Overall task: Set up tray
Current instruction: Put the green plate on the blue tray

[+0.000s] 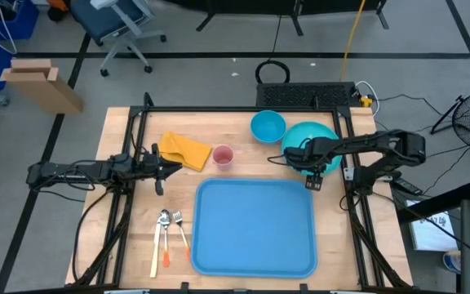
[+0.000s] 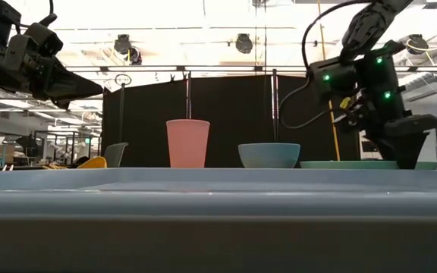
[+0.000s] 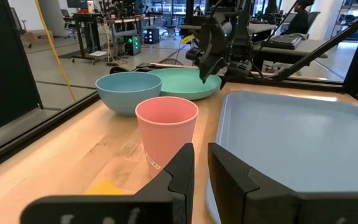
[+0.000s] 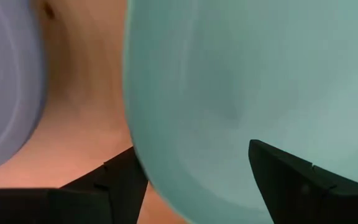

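In the high view the tray (image 1: 255,227) lies empty at lower centre of the counter (image 1: 129,245), and the right end effector (image 1: 314,174) hangs over the near rim of the teal plate (image 1: 326,135) at upper right; the left end effector (image 1: 161,170) waits at left centre, beside the yellow cloth (image 1: 184,150). The low view puts the right end effector at the plate's edge, far right. The left wrist view shows its own fingers nearly closed, holding nothing. The right wrist view shows open fingers straddling the plate's rim. Judged from this, the grip should seat one finger under the rim before closing, then lift level.
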Motion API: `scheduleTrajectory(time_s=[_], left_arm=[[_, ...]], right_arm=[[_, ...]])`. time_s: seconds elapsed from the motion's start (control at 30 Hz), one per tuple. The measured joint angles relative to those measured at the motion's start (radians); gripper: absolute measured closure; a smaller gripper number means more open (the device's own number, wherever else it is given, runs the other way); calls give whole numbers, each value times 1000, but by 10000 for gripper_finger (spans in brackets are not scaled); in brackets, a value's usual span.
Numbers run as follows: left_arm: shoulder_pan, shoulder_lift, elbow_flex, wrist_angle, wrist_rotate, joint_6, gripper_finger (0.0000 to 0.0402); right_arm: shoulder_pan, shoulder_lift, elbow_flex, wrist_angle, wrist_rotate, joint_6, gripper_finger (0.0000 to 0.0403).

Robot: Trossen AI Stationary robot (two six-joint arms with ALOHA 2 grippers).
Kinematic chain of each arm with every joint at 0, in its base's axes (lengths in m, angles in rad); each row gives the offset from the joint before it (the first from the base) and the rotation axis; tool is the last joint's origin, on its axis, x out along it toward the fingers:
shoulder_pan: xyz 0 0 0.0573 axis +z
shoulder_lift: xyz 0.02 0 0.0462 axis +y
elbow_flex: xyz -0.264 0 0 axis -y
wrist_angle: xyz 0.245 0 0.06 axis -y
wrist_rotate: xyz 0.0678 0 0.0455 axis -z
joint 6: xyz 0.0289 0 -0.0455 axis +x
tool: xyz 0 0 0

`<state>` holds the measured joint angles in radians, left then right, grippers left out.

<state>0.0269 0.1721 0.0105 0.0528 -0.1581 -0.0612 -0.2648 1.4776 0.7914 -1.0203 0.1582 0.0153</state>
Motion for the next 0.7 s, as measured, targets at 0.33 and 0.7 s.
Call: scheduleTrajectory(time_s=[0.33, 0.7], left_arm=[[0, 0, 0, -6, 1, -20, 353], [0, 0, 0, -10, 2, -48, 353]], right_arm=[[-17, 44, -1, 86, -52, -108, 235], [-5, 14, -2, 68, 23, -107, 385]])
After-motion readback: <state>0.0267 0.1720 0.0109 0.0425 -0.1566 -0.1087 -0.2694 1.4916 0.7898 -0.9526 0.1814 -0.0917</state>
